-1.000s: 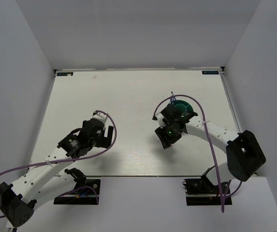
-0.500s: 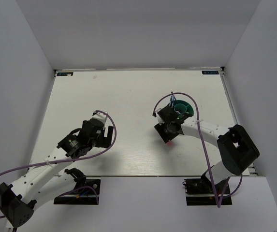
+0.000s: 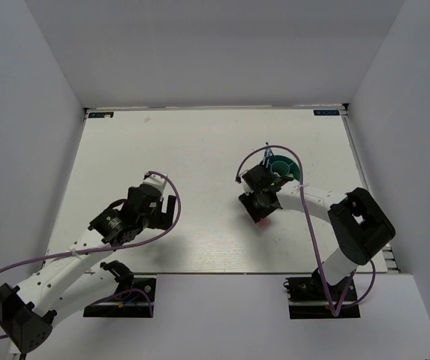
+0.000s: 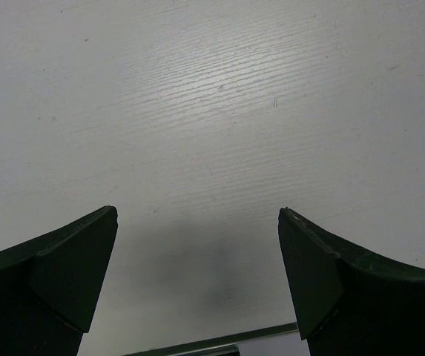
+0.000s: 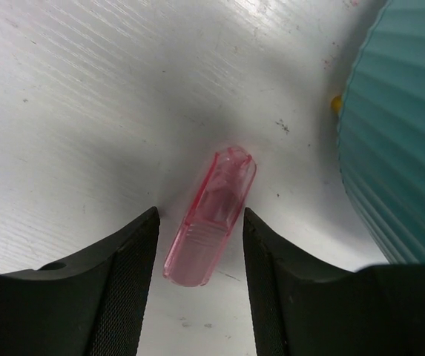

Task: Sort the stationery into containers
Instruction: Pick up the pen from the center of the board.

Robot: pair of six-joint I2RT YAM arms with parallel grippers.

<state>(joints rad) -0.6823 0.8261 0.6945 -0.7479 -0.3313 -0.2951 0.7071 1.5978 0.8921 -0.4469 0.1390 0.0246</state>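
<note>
Pink translucent plastic lay between the right fingers: a short stubby piece, flat on the desk, and I could not tell whether it was a capped marker or only a cap. The fingers stood partly apart and straddled it. A sliver of desk showed on one side. On the other side the finger was just beside the plastic, possibly touching. Nothing was clamped. The piece sat a little askew to the finger line, its far end leaning toward the organiser.

Just beyond, the ribbed teal organiser filled the edge of the right wrist view, near the piece but apart from it. A small yellow speck peeked out at its base; I could not identify it.

The left fingers were spread wide over bare desk, holding nothing, well apart from the work.

Judgement: the step in hand was the pick of the pink piece. The next move called for closing squarely on its slim sides without skidding it, then lifting clear of the organiser's rim and dropping it into a compartment. Smooth plastic, so it might squirt out if pinched off-centre.
</note>
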